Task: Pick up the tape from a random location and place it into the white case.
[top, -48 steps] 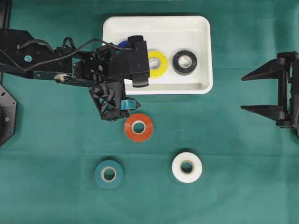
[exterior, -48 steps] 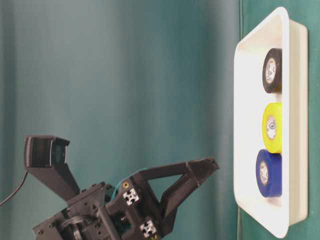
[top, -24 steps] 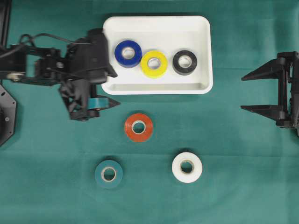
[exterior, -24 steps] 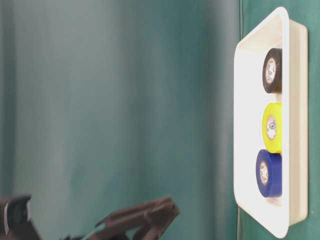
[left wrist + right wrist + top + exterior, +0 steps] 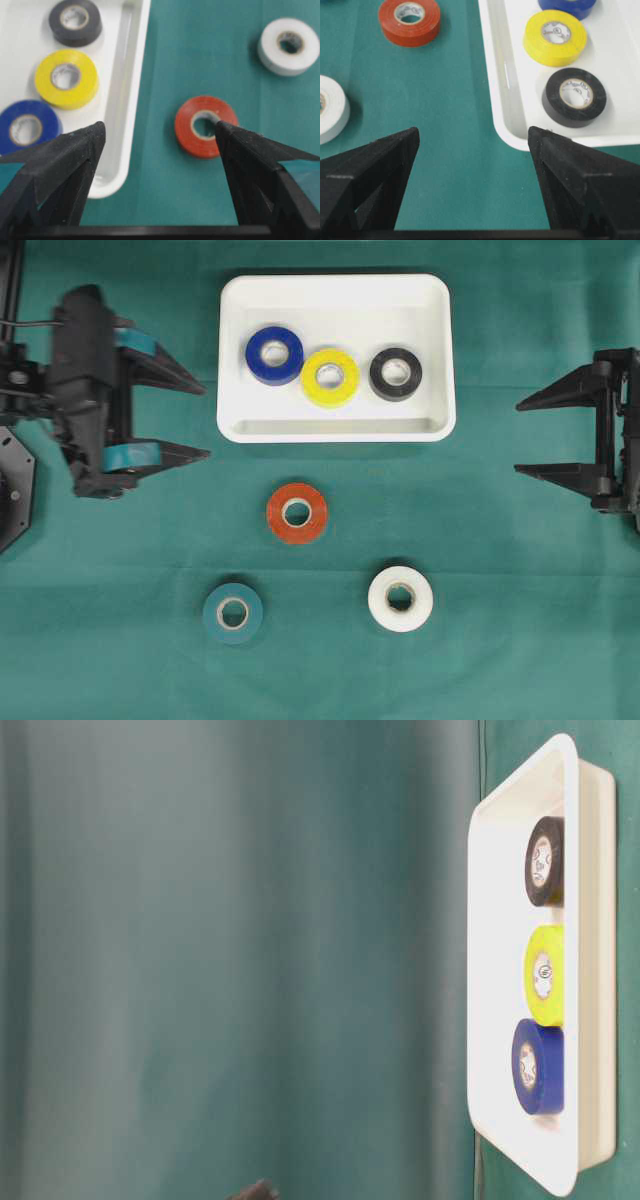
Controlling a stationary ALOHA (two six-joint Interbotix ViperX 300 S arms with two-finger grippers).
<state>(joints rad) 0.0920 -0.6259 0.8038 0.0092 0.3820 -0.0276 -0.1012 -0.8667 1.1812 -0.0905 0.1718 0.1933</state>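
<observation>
The left hand (image 5: 165, 420) has pulled back from the white case (image 5: 337, 425) to the table's left side, jaws spread and empty. The right hand (image 5: 560, 435) waits, also spread. Orange (image 5: 297, 512), teal (image 5: 233, 613) and white (image 5: 400, 598) tape rolls remain on the table; blue (image 5: 275, 355), yellow (image 5: 331, 377) and black (image 5: 396, 373) lie inside the case, so the drop looks done.
</observation>
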